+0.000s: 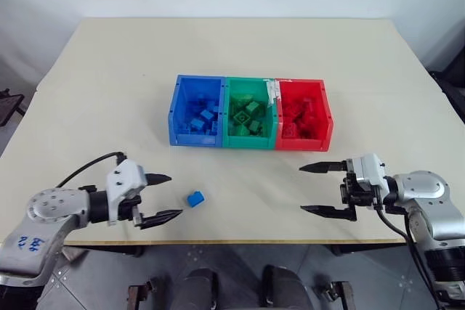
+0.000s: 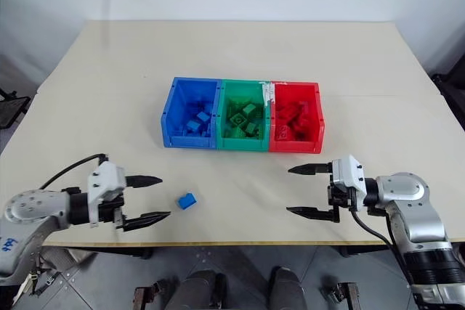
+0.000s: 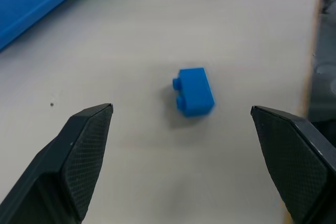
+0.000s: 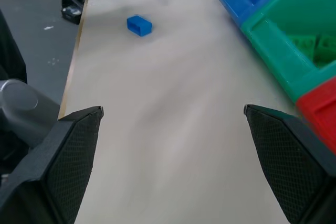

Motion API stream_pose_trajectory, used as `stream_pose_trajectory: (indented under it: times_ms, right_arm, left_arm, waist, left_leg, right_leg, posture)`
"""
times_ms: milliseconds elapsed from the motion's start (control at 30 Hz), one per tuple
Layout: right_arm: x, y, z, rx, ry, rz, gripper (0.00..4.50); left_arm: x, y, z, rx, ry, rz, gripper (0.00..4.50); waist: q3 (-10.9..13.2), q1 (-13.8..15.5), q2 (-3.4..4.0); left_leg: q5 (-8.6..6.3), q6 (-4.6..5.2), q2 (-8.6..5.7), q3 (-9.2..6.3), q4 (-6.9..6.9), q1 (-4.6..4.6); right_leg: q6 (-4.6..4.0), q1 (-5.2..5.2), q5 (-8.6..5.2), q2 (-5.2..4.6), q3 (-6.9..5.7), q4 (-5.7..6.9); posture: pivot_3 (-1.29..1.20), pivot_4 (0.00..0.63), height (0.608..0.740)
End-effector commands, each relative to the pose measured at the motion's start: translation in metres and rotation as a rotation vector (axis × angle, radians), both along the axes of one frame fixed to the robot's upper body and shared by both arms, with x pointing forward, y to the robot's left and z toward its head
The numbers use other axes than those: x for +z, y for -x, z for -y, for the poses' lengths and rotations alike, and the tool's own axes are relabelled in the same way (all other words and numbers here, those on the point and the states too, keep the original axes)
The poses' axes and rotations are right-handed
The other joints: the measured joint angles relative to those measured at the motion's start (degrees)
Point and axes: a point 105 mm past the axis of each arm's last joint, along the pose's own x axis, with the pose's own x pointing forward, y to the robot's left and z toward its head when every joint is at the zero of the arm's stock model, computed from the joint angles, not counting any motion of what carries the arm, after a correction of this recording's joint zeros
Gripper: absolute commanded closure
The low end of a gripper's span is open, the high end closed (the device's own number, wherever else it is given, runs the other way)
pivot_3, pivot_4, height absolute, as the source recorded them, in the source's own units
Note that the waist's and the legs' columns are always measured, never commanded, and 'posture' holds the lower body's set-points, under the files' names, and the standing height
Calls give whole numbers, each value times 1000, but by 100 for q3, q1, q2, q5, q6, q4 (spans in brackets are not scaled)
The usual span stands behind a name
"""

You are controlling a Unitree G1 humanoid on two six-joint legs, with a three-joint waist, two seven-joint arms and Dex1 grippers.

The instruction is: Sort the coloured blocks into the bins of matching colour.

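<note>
Notably, studs on the blue block face sideways.

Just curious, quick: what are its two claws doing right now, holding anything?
Left gripper: open, holding nothing; a blue block lies on the table just ahead of it.
Right gripper: open, holding nothing.

- Three joined bins mid-bench, side by side, blocks inside each.
- Nearer, to the left: lone block, seemingly on its side.
- Left pincer just beside it; right pincer well apart, right.
</note>
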Motion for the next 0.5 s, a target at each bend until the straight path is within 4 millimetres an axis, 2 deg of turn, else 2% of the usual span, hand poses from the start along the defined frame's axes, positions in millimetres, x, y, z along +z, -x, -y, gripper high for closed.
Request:
stream_pose_trajectory:
  times_ms: [33, 167, 200, 333, 400, 500]
  right_arm:
    - [7, 4, 4, -20, 6, 35, 0]
    - [5, 9, 4, -28, -3, 11, 0]
    - [5, 10, 3, -28, -1, 9, 0]
    - [5, 11, 3, -37, -3, 12, 0]
    - [6, 11, 4, -42, -3, 14, 0]
    - [6, 12, 5, -52, -1, 15, 0]
  left_arm:
    - [-6, 1, 22, -37, -32, -10, 12]
    - [-20, -4, 25, -53, -68, -26, 12]
    - [-23, -6, 27, -61, -75, -29, 198]
    - [-31, -8, 31, -66, -101, -40, 1228]
    - [-33, -10, 30, -57, -121, -27, 2030]
    - [-34, -11, 29, -50, -117, -19, 2825]
  waist:
    - [0, -4, 0]
    - [0, -26, 0]
    - [0, -25, 0]
    - [-1, 5, 1]
    - [-1, 5, 1]
    - [-2, 4, 2]
  left_leg:
    - [0, 0, -1, 1, 0, 0]
    - [1, -1, 6, 6, 0, 1]
    - [1, -2, 8, 8, 0, 2]
    - [2, -2, 4, 11, 2, 4]
    - [2, 0, 1, 7, 2, 4]
    - [2, -1, 2, 6, 2, 4]
  right_leg:
    - [0, 1, 0, 0, 1, 0]
    - [0, -2, 0, 6, 1, -3]
    - [-1, -2, -1, 8, 1, -3]
    - [-1, 1, 0, 4, 3, -2]
    - [0, 2, 0, 2, 4, -3]
    - [-1, 2, 0, 2, 3, -3]
  posture:
    - [0, 150, 740]
    - [0, 150, 740]
    - [0, 150, 740]
    - [0, 150, 740]
    - [0, 150, 740]
    - [0, 150, 740]
